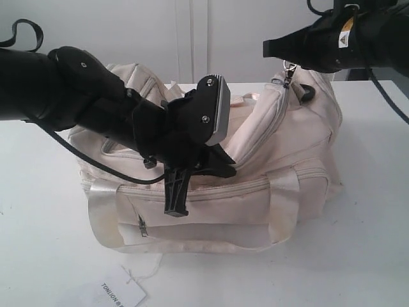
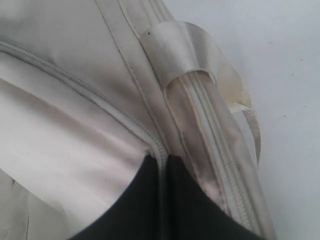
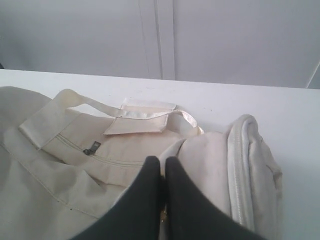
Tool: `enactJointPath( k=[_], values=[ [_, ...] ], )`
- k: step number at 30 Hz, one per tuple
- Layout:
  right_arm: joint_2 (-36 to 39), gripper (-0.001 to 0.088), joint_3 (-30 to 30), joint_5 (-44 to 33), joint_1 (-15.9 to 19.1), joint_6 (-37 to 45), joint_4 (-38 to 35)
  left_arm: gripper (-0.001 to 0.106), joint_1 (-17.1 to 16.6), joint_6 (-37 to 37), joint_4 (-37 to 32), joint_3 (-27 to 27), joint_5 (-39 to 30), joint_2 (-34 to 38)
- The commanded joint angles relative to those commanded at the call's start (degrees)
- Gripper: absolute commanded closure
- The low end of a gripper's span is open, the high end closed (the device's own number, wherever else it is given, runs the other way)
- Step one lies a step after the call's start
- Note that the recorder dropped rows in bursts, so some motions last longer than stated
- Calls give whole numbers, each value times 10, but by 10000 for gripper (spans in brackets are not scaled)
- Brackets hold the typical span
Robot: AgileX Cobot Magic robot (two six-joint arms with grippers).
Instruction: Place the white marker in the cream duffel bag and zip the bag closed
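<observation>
Exterior view: the cream duffel bag (image 1: 255, 211) sits mid-bench (image 1: 370, 243), its long front side facing the camera, with a white paper tag (image 1: 121, 293) lying at 7 o'clock from it. The left end effector (image 1: 176, 208) points roughly level against the bag's front, at the line of the front pocket zipper (image 1: 223, 190). The left wrist view shows its two black fingers (image 2: 200, 210) drawn narrow, fully together, with a zipper line running into the slit between them; whether they pinch it cannot be told. The right end effector (image 1: 267, 48) hangs at 1 o'clock above the bag's end, just above a zipper pull with a metal ring. Its jaws are pressed together, and any hold cannot be made out. Where the white marker lies cannot be told.
</observation>
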State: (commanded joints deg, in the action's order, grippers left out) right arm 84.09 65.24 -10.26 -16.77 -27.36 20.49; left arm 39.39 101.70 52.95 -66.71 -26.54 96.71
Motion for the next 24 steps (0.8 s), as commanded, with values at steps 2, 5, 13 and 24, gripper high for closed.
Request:
enactJointPath(
  k=[2,5,13,24],
  values=[
    [-4,868,0,-21,-6,4,-16,1047,0,0,17,0,18,0],
    [-5,868,0,-57,-21,42,-46,1047,0,0,37,0,29,0],
    [-5,868,0,-99,-35,241,-252,1018,0,0,40,0,27,0],
    [-5,480,0,-160,-35,376,-380,736,0,0,40,0,26,0]
  ],
)
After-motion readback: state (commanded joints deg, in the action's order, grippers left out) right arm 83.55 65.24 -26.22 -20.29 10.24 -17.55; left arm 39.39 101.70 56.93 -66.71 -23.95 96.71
